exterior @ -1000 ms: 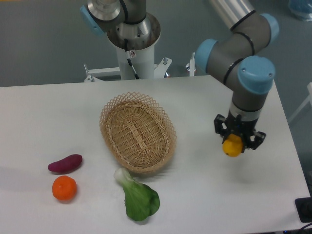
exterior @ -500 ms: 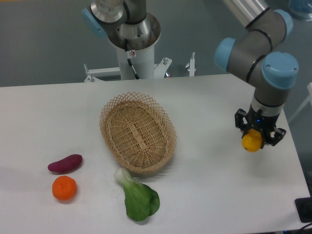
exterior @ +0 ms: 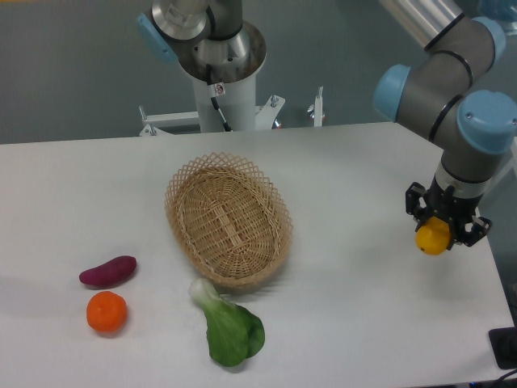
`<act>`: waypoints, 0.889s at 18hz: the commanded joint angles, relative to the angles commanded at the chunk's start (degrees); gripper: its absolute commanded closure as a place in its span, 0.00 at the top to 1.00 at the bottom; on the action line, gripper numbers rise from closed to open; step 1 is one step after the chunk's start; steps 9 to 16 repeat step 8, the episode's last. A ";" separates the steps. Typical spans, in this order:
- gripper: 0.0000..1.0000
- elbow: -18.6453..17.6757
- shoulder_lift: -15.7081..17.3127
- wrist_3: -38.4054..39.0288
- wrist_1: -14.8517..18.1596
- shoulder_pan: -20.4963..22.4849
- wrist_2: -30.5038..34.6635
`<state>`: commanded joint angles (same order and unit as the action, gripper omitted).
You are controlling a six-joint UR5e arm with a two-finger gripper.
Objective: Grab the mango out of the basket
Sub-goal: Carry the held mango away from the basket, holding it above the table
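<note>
The yellow-orange mango (exterior: 433, 238) hangs above the table near its right edge, clamped between the black fingers of my gripper (exterior: 440, 233), which is shut on it. Far to its left, in the middle of the table, lies the oval woven wicker basket (exterior: 229, 220), and nothing lies inside it. The gripper points straight down from the grey and blue arm.
A green leafy vegetable (exterior: 230, 327) lies just in front of the basket. A purple sweet potato (exterior: 108, 271) and a round orange fruit (exterior: 107, 312) sit at the front left. The arm's white base post (exterior: 218, 85) stands behind the table.
The arm has carried the mango further right, toward the table's right edge, with the gripper still shut on it. The basket and the other produce have not moved.
</note>
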<state>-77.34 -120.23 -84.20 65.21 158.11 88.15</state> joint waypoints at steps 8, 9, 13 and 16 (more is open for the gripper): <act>0.41 -0.44 0.09 0.09 -0.09 -0.17 0.00; 0.41 -0.44 0.09 0.09 -0.09 -0.17 0.00; 0.41 -0.44 0.09 0.09 -0.09 -0.17 0.00; 0.41 -0.44 0.09 0.09 -0.09 -0.17 0.00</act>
